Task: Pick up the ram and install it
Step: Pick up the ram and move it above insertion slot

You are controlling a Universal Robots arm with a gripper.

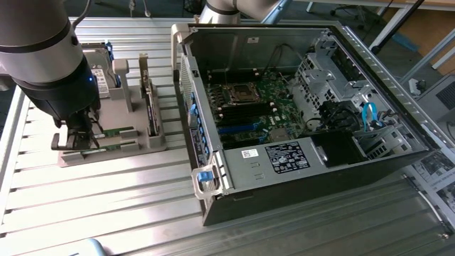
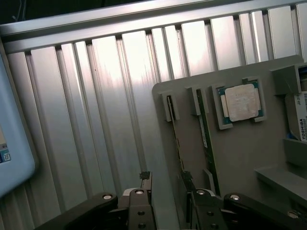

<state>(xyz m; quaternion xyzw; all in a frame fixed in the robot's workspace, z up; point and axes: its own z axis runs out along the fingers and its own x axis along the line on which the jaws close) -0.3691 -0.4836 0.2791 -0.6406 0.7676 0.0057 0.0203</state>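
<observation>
The slatted metal table carries an open computer case, which lies beside the grey tray, on the exterior view's right. Over the tray's outer edge (the one away from the case) hangs the gripper, its dark fingers about half open. A silver hard drive with a white label stands at the tray's far side. The ram is a thin green stick with small dark chips. It stands on edge in the tray's outermost slot and passes between the fingers; whether they touch it cannot be told. A look-alike stick stands in the next slot inward. The small square processor lies beyond it.
</observation>
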